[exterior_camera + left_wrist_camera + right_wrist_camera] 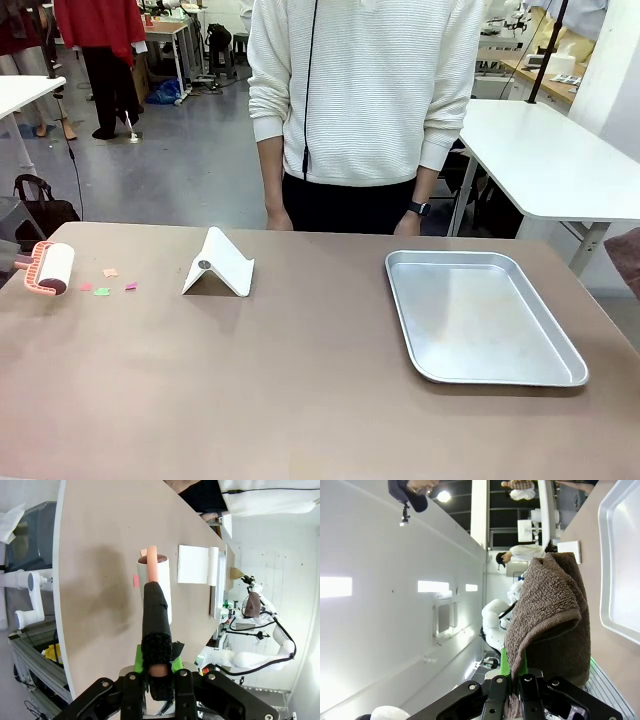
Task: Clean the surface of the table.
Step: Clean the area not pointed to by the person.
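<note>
Left jaws shut on the handle of the white, orange-framed lint roller (52,266) at the brownish-tan tabletop's (300,390) left edge, right jaws pinching a brown terry towel (555,610), so cleaning looks barely begun: next, roll right over the coloured paper scraps (101,291).

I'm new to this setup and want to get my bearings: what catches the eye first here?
A lint roller with a pink frame is at the table's left edge, its handle clamped in the left fingers, coloured paper scraps just beside it. The right fingers grip a brown towel, and a silver tray lies empty on the table's right half.
</note>
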Action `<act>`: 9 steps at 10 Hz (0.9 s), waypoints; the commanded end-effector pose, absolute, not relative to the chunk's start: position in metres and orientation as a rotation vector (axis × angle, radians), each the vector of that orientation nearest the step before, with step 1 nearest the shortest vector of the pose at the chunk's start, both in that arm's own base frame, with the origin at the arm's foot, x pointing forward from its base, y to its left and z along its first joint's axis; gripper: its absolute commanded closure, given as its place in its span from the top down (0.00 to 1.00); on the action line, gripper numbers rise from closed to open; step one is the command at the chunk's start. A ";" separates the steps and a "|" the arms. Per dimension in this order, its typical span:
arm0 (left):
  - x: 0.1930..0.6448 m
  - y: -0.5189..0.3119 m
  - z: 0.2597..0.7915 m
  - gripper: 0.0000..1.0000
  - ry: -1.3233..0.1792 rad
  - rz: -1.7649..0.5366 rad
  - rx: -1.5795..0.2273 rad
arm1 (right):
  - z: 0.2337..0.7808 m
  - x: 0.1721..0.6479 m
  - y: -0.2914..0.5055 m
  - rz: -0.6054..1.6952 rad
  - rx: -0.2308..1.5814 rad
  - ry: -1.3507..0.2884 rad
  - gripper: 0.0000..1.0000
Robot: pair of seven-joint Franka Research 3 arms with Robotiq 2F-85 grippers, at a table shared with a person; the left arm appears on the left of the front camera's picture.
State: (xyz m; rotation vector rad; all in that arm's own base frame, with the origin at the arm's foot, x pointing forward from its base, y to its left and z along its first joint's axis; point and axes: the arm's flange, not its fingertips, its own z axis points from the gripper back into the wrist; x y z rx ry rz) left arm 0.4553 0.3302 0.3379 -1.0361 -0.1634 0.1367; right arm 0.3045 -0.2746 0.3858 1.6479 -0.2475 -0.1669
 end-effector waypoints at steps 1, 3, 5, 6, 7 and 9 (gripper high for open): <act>0.462 0.328 0.336 0.04 -0.121 0.157 -1.019 | 0.391 0.302 -0.272 -0.161 1.657 -0.243 0.00; 0.471 0.324 0.327 0.04 -0.101 0.173 -1.007 | 0.391 0.302 -0.272 -0.161 1.657 -0.243 0.00; 0.481 0.321 0.318 0.04 -0.050 0.202 -0.998 | 0.391 0.302 -0.272 -0.161 1.657 -0.243 0.00; 0.486 0.319 0.312 0.04 -0.018 0.214 -0.981 | 0.391 0.302 -0.272 -0.161 1.657 -0.243 0.00; 0.491 0.314 0.308 0.04 0.013 0.214 -0.973 | 0.391 0.302 -0.272 -0.161 1.657 -0.243 0.00; 0.504 0.304 0.304 0.04 0.054 0.206 -0.963 | 0.391 0.302 -0.272 -0.161 1.657 -0.243 0.00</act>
